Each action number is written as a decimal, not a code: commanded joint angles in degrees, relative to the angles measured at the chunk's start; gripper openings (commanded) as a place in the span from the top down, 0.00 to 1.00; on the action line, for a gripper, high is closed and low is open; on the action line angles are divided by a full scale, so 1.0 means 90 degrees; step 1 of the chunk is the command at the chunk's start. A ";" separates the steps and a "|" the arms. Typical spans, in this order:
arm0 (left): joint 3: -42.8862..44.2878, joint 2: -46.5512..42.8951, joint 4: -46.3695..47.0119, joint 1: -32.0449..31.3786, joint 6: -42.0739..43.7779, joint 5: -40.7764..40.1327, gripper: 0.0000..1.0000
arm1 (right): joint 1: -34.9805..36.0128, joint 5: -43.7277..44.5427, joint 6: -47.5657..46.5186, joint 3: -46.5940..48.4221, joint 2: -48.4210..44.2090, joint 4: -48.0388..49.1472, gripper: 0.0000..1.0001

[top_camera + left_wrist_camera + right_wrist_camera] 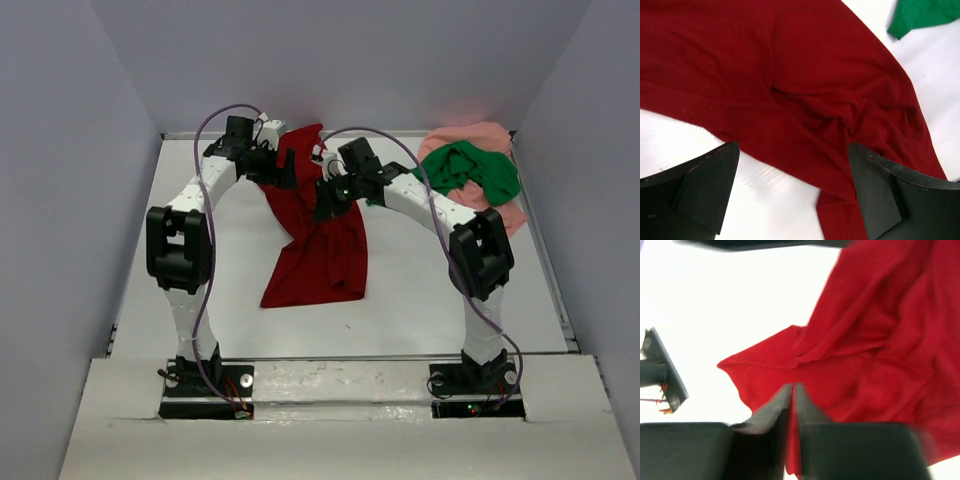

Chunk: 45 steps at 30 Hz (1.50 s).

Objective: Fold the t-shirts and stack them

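My right gripper is nearly shut, empty, above the red shirt. My left gripper hangs spread wide, empty, just above it. Pulling one-handed could slip that thin pinch or bunch the shirt.

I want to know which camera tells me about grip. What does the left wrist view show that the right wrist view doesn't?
Only the left wrist view: the left gripper open, its fingers spread over the dark red cloth t-shirt, and a corner of the bright green cloth t-shirt at the top right.
Only the right wrist view: the right gripper nearly shut, with red cloth below its fingers.
Both: that red shirt, crumpled, with the white table beyond it.
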 commanded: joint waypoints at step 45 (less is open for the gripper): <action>0.4827 0.4202 -0.0772 -0.0420 -0.1695 -0.2603 1.00 | 0.0068 -0.0394 -0.0631 -0.1742 -0.2916 0.0335 1.00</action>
